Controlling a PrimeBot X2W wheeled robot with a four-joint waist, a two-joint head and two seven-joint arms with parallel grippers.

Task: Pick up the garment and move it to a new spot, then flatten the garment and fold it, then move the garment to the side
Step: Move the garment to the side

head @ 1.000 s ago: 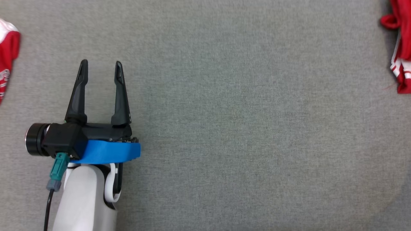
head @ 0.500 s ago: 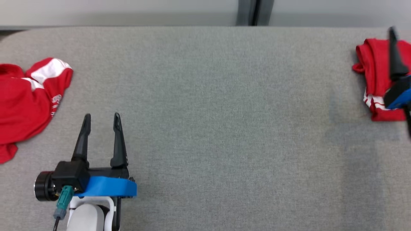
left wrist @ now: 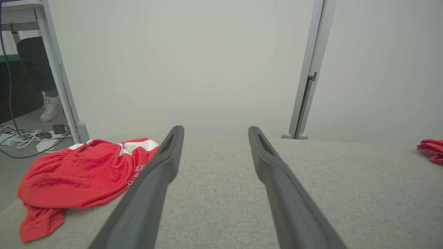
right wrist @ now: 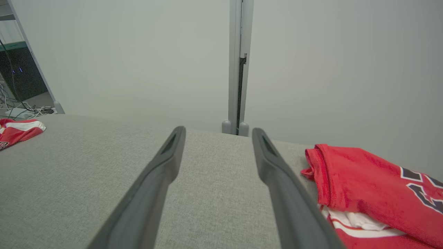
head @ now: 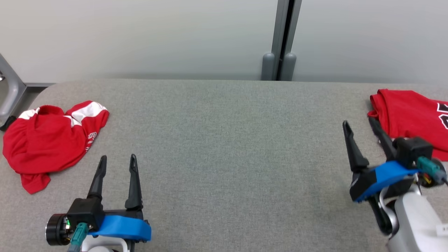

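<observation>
1. Left gripper: fingers spread, empty, over the table.
2. Crumpled garment: a heap with no clear long axis, ahead and to the left, nearer this arm, nothing between.
3. Right gripper: spread, empty, just beside a folded garment at far right.

So, my workspace: a big table covered in grey fabric, rounded off at the far-left corner. Right behind its far edge there's a pale partition wall, two panels joined by a grey post that stands on two rounded feet. Off to the far left a grey metal frame leg stands on a grey floor, with a tangle of cables and somebody's white shoe past it. Light's soft and even.
</observation>
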